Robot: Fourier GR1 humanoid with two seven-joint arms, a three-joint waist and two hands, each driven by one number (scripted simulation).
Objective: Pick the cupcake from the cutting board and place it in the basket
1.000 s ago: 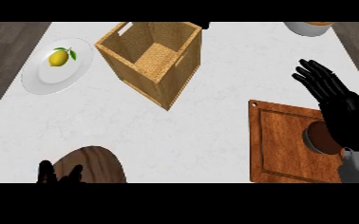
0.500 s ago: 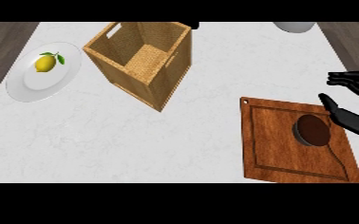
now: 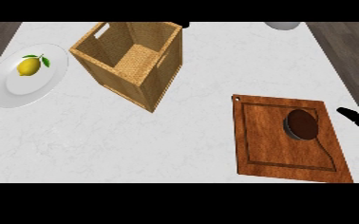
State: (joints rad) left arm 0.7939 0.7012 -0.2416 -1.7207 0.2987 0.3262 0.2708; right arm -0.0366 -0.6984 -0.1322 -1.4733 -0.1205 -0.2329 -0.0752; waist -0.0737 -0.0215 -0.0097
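Only a black fingertip of the right hand (image 3: 348, 115) shows, poking in at the view's right edge; so little of it is visible that I cannot tell how the hand is set. It touches nothing that can be seen.

Just to the left of that fingertip lies the cutting board (image 3: 280, 142), a reddish-brown wooden slab with a groove running round its face and a small hole at its far left corner. On the board's far right part, close to the fingertip but apart from it, sits the cupcake (image 3: 301, 123), seen from above as a dark brown round with a pale rim along its left side.

Well to the left of the hand and farther from the robot stands the basket (image 3: 133, 61), a woven box open at the top, with a handle slot cut into its far left wall; its inside holds only its woven floor. Farther left again, near the view's left edge, a white plate (image 3: 42, 83) carries a yellow lemon (image 3: 29, 66) with a green leaf. Beyond the hand, at the far edge of the white marbled counter (image 3: 140, 137), part of a pale bowl (image 3: 282, 25) shows.
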